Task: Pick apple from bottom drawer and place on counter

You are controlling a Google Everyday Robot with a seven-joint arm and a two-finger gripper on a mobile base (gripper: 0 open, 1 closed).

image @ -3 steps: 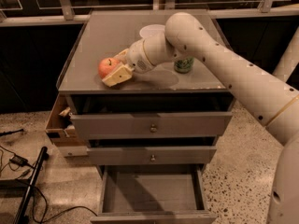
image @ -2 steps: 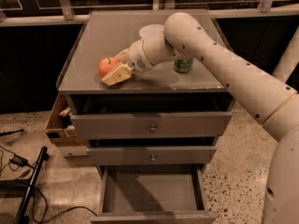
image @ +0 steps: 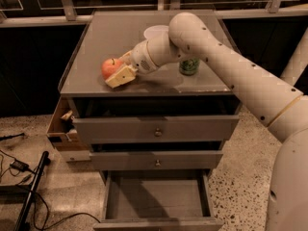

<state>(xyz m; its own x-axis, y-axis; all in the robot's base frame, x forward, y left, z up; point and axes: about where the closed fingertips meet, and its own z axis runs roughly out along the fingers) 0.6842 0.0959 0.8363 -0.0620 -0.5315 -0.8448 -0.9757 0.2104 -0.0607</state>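
The red apple (image: 110, 67) with yellowish patches rests on the grey counter (image: 115, 32), near its front left. My gripper (image: 118, 67) reaches in from the right at counter height, and its tan fingers (image: 120, 76) sit on either side of the apple, closed on it. The bottom drawer (image: 156, 199) is pulled out below, and its flat grey floor is bare.
A green can (image: 188, 66) stands on the counter just behind my arm, and a white round lid (image: 155, 32) lies farther back. The two upper drawers (image: 156, 129) are closed. A cardboard box (image: 60, 127) hangs at the cabinet's left side. Cables and a black pole (image: 29, 196) lie on the floor at left.
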